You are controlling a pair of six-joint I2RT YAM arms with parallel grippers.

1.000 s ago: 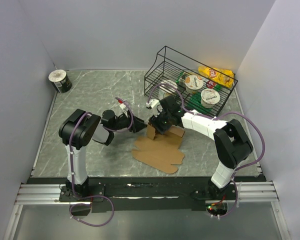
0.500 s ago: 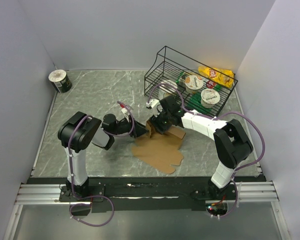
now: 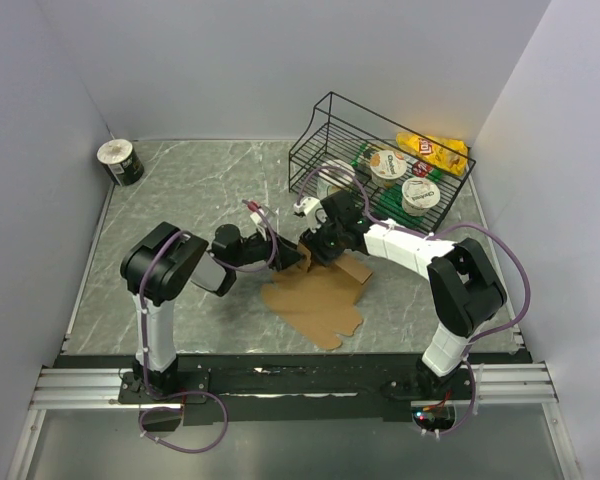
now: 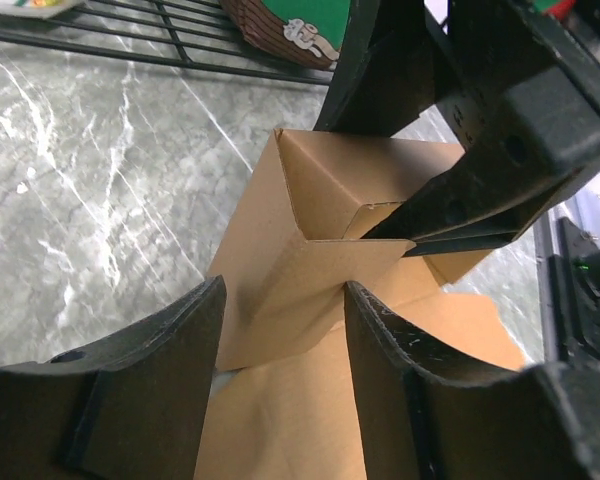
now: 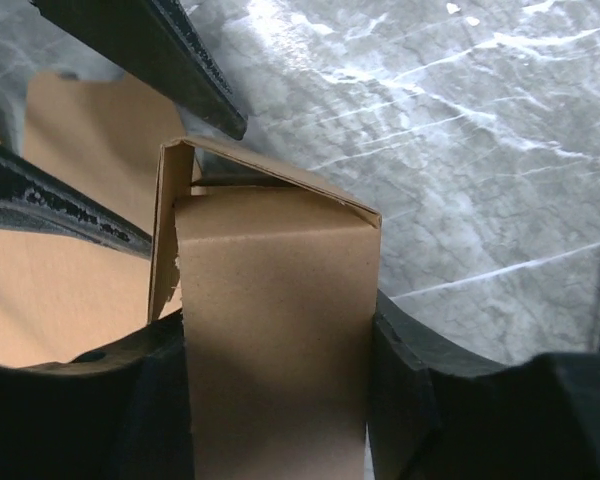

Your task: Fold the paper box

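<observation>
Raising the far walls of the box (image 3: 315,303) is, we judge, the step in hand. Our left gripper (image 4: 285,340) straddles a raised corner, half open; we cannot tell if it presses. The box lies mid-table, brown, mostly flat, with its far flaps upright. Our right gripper (image 5: 278,380) pinches one upright flap. Next, we think, this flap needs tucking inward.

Overhead rear overview; close opposed wrist views, both on the paper box (image 4: 280,270)
</observation>
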